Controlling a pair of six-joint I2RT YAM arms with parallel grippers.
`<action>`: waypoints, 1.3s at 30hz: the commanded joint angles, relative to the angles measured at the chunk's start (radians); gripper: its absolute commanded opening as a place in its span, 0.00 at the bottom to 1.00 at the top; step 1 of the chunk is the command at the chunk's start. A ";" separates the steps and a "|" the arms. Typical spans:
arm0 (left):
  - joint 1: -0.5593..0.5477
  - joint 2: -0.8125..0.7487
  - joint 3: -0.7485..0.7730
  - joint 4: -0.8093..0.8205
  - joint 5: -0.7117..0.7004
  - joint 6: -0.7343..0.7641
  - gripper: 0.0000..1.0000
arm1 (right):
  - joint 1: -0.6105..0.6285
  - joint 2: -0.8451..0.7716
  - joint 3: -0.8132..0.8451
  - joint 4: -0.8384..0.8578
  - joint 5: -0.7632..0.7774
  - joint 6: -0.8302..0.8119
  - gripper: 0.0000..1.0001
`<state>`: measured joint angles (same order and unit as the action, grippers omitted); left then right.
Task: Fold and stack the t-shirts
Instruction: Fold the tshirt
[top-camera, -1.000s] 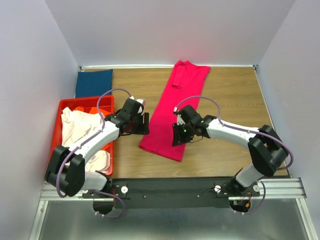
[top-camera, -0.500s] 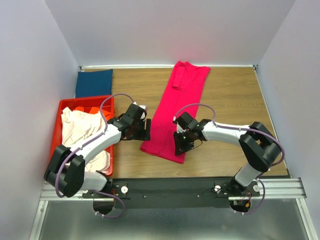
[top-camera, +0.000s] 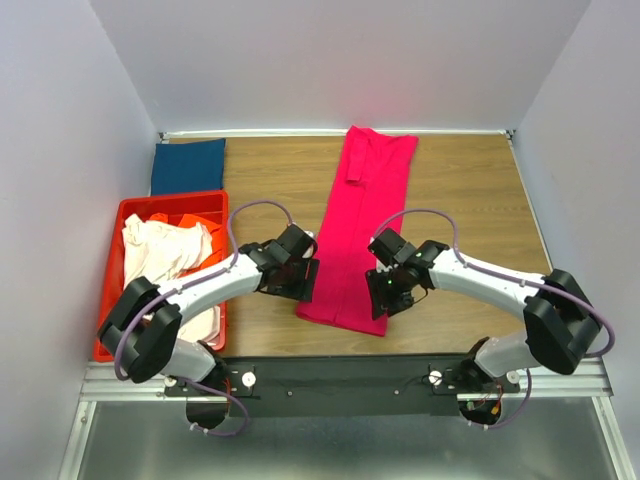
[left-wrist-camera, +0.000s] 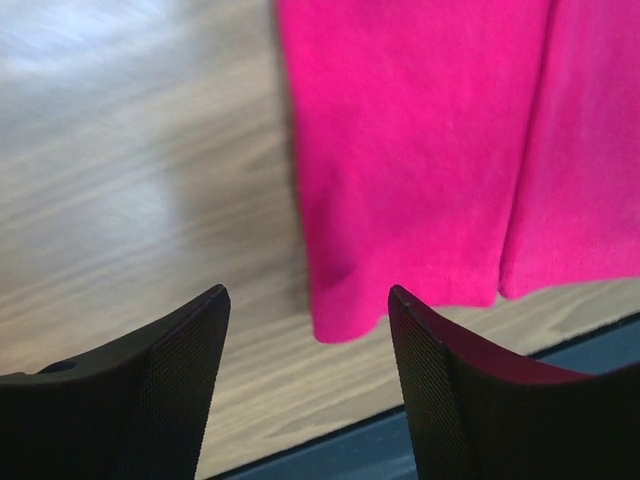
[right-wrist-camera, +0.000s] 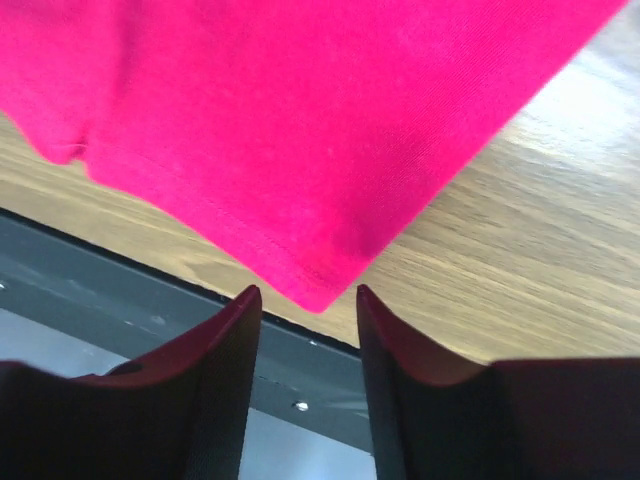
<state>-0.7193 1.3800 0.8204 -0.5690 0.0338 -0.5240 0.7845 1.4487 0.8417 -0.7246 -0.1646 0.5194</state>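
Currently, the task is judged to be partly complete. At 9 o'clock on the table (top-camera: 470, 200), the red crate (top-camera: 170, 199) holds a cream-white t-shirt (top-camera: 160, 255) and an orange t-shirt (top-camera: 190, 217), both crumpled and unfolded. At 11 o'clock, the dark blue t-shirt (top-camera: 187, 166) lies flat as a neat rectangle; it appears folded and is the likely base of the stack. The left gripper (top-camera: 302, 282) is positioned at the 7 o'clock corner of the magenta-pink t-shirt (top-camera: 362, 215). Its jaws stand wide apart and grip nothing, and the hem corner lies on the table just ahead of them. The magenta-pink t-shirt occupies the centre of the table, folded lengthwise into a narrow strip running from 12 o'clock to 6 o'clock, with a sleeve lying on top near the far end. At its 5 o'clock corner, the right gripper (top-camera: 386, 296) has its jaws moderately parted; the cloth corner sits at the mouth of the gap but is not clamped. Outstanding steps, as judged: fold the strip crosswise, place it on the dark blue t-shirt, then fold and stack the two shirts in the crate.
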 joint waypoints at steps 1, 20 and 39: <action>-0.066 0.031 0.014 -0.042 -0.018 -0.045 0.71 | 0.005 -0.045 0.046 -0.058 0.103 0.048 0.53; -0.109 0.179 0.072 -0.117 -0.107 -0.065 0.60 | 0.005 -0.068 -0.010 -0.055 0.160 0.087 0.56; -0.137 0.160 -0.006 -0.106 -0.064 -0.090 0.35 | 0.022 -0.057 -0.099 0.054 0.043 0.254 0.56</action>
<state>-0.8394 1.5387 0.8543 -0.6407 -0.0505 -0.6041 0.7902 1.4021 0.7681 -0.7185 -0.0998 0.7162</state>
